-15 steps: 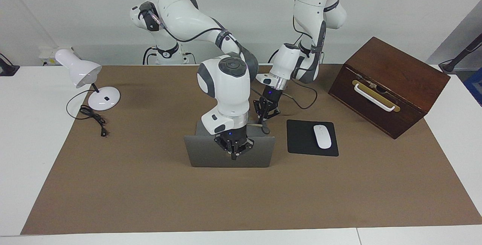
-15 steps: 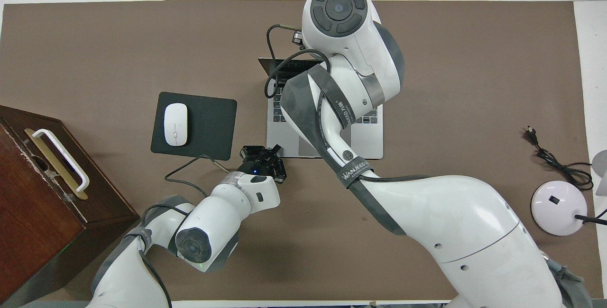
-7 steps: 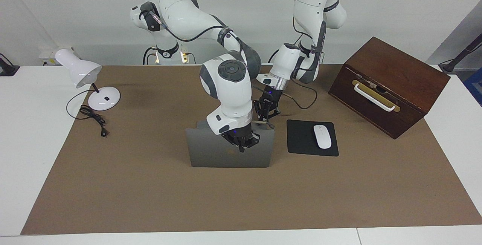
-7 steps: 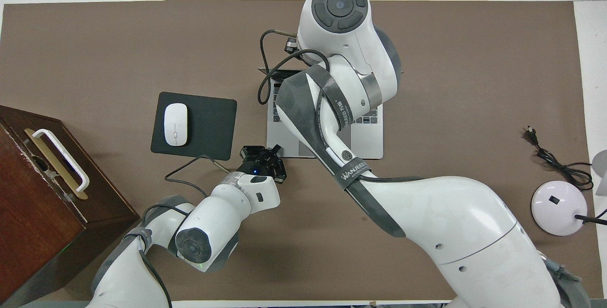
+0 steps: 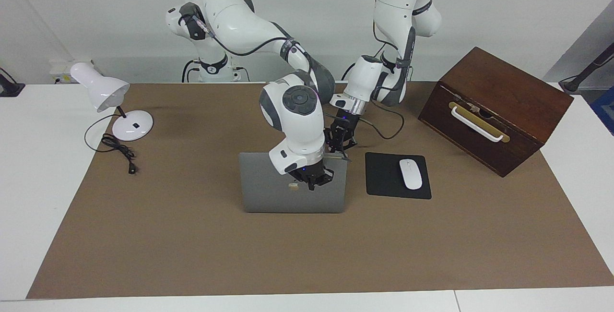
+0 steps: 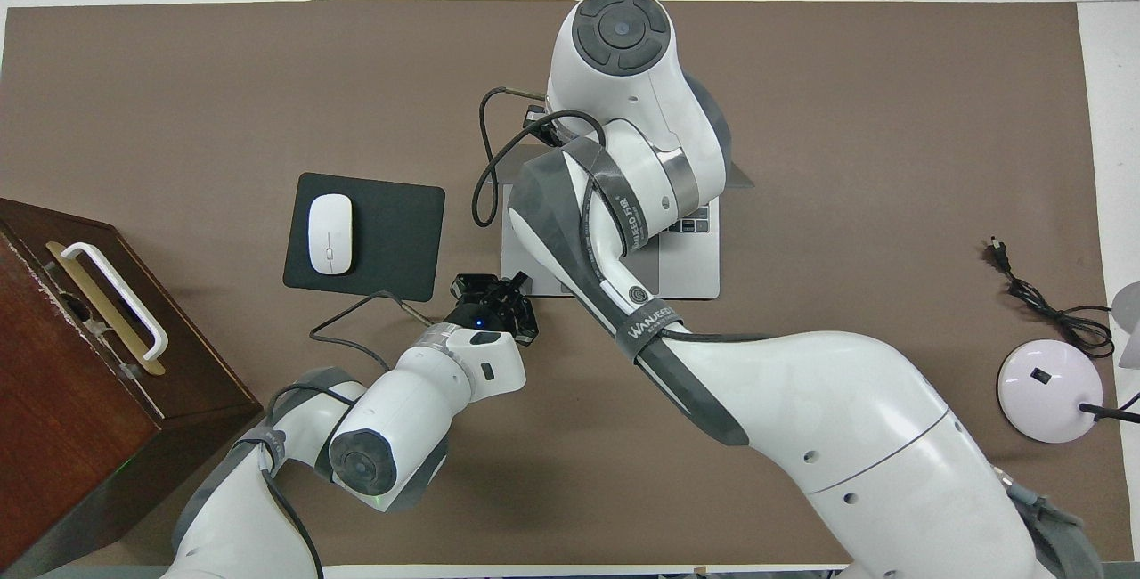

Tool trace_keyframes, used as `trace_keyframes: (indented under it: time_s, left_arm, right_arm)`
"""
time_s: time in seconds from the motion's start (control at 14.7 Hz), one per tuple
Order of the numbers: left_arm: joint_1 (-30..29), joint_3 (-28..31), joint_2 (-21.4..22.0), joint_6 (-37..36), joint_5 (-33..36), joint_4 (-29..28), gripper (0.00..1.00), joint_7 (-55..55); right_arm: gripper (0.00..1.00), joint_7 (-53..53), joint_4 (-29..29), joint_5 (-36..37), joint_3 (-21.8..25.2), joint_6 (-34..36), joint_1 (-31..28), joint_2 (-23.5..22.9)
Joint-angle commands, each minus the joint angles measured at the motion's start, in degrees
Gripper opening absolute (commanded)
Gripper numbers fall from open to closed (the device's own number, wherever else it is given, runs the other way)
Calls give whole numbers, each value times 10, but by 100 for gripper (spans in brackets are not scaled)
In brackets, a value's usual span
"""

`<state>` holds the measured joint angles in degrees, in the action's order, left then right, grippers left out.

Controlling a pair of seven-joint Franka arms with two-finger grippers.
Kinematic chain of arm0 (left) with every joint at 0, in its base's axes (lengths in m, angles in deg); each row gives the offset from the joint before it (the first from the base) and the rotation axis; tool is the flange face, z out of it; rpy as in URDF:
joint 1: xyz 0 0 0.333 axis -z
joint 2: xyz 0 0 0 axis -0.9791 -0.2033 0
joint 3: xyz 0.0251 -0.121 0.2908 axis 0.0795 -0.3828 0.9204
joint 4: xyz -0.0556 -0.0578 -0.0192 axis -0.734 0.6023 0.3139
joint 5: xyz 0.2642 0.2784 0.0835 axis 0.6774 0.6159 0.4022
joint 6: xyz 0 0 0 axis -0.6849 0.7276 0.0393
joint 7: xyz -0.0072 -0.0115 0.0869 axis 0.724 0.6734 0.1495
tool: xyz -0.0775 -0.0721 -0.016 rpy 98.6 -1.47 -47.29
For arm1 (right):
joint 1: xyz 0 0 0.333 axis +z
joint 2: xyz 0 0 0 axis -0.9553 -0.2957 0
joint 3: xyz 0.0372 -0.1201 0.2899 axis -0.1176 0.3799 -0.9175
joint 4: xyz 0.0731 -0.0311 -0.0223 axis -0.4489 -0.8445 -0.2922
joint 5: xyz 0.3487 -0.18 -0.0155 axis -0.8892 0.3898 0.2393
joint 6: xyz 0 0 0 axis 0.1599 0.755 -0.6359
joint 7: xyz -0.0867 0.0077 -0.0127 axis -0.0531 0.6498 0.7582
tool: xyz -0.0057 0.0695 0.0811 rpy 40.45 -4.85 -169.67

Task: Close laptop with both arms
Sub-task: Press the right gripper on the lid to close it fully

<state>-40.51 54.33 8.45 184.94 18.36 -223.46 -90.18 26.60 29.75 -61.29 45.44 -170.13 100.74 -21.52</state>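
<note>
Both arms are glossy white with dark grey joint caps, silver wrist rings, black cables, and a black claw (image 5: 314, 177) each.

One camera sits high, facing the robots; the other looks steeply down from their end — seemingly closer. Both share the brown rectangular table mat (image 5: 192, 245) (image 6: 178, 71) — half a turn apart.

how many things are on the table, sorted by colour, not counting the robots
silver-grey: 1, the laptop
black: 1, the mouse pad
white: 2, the mouse and the desk lamp
brown: 1, the wooden box
total: 5
</note>
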Motion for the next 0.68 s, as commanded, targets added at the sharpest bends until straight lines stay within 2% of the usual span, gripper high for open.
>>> trace_keyframes:
  time_s: [0.0,0.61]
  left_arm:
    - [-16,0,-56,3,13,8,0,-3]
    - [-19,0,-56,2,13,8,0,-3]
  right_arm:
    - [0,-22,-38,-34,-6,-2,-6,21]
    - [0,-30,-66,-59,-9,-19,-8,26]
